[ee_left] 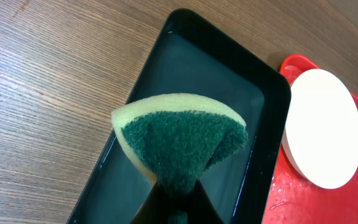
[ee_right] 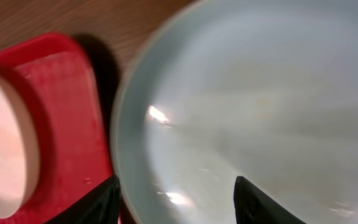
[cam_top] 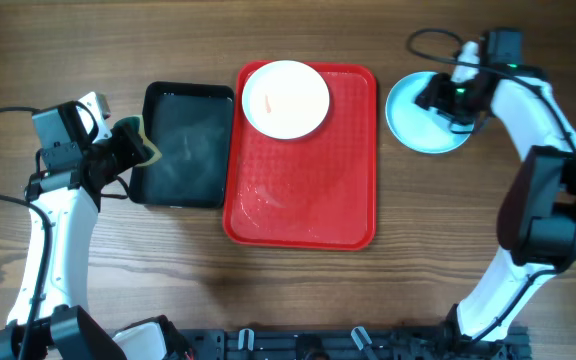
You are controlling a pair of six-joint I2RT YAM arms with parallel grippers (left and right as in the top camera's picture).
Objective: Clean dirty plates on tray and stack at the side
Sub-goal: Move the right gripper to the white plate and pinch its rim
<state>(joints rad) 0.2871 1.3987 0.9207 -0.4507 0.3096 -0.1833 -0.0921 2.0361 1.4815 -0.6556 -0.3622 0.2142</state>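
Left gripper point(ee_left: 178, 186): closed on a green-and-yellow sponge point(ee_left: 179, 140), which is pinched at its lower edge and folded into a fan, green scouring face toward the wrist camera. The sponge is held above the left rim of the black tray point(ee_left: 272, 93), toward the left edge of the table point(cam_top: 88, 270). Whether it touches the rim cannot be told. The tray floor is seen to be glossy.

Right gripper point(ee_right: 178, 200): fingers spread wide – the surface of the light blue plate point(ee_right: 260, 93) is seen between and beyond them. Contact with the plate cannot be judged, as the wrist view is blurred.

Light blue plate: lies on bare wood toward the far right corner, just beside the right rim of the red tray point(cam_top: 303, 190), with a narrow strip of wood between the two.

Red tray: set lengthwise at mid-desk, its left rim just beside the black tray's right rim. Droplets are seen on its floor.

White plate point(cam_top: 286, 98): rests inside the red tray at its far end, close to the far rim, with a faint orange-red smear on its left part. The near two-thirds of the tray floor is uncovered.

Open room – bare wood is seen along the near edge in front of both trays, and toward the near right corner between the red tray and the right arm.
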